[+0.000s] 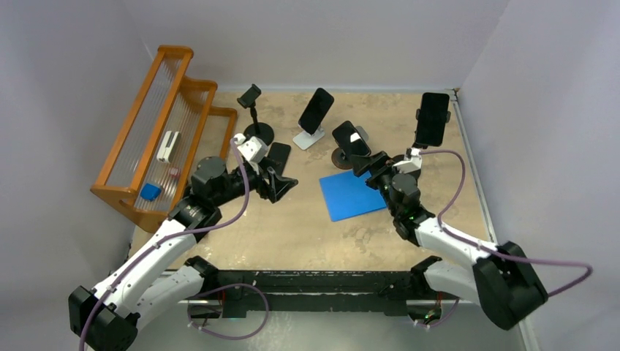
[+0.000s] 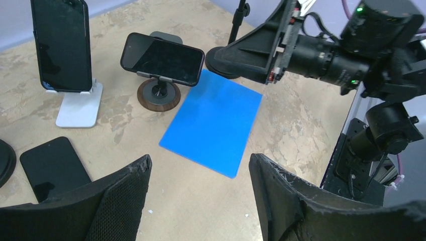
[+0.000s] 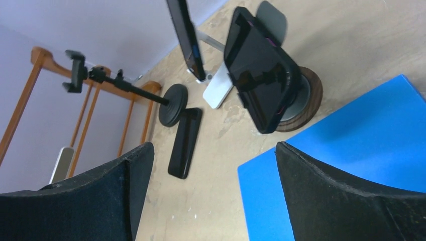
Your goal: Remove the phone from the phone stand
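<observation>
Three black phones sit in stands: one on a white stand (image 1: 316, 110), one in a round wooden-based stand (image 1: 351, 139), one on a tall stand at the far right (image 1: 433, 118). A fourth phone (image 1: 278, 155) lies flat on the table. My left gripper (image 1: 281, 183) is open and empty, left of the blue mat (image 1: 352, 194). My right gripper (image 1: 365, 162) is open and empty, just in front of the round-stand phone (image 3: 261, 75). In the left wrist view my gripper (image 2: 200, 165) faces that phone (image 2: 162, 58) across the mat (image 2: 213, 125). In the right wrist view my gripper (image 3: 213, 155) is open.
An empty black clamp stand (image 1: 250, 95) stands at the back next to the flat phone. An orange wooden rack (image 1: 164, 124) along the left edge holds a white item (image 1: 168, 146) and a blue item (image 1: 150, 191). Walls close in the back and right sides.
</observation>
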{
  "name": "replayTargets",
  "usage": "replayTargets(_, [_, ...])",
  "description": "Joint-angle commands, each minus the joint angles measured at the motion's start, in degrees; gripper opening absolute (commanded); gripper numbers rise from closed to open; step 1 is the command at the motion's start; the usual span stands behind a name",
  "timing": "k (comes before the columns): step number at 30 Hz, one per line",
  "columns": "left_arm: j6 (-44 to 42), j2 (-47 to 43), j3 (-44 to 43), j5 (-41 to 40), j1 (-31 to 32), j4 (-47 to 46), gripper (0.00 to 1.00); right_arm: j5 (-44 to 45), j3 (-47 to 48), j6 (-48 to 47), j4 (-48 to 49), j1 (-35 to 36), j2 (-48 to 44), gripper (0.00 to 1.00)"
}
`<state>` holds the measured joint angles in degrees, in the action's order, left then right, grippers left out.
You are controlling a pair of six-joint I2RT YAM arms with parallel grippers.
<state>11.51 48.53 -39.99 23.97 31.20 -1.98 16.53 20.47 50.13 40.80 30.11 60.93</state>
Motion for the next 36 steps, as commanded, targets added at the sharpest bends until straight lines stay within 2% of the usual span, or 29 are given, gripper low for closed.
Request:
replayTargets(1, [0.9,-0.9,-2.7,1.2,0.0,-1.7,0.69,-4.7,-0.3,7.0,12.4,-3.5,7.1,0.90])
replayTargets(11, [0.9,-2.3,-2.7,0.9,0.3,-1.6,0.69,-6.5,1.8,10.3,21.2,-7.9,18.5,0.81])
replayTargets(28, [0.6,-2.4,-2.8,0.5,0.8,-1.2,0.69,-11.0,4.5,9.0,26.3,-10.4,27.6,0.71])
replayTargets(36, [0.5,-2.1,-2.8,0.6,0.9,-1.2,0.68,-11.5,5.9,10.0,28.5,-10.7,30.7,0.62])
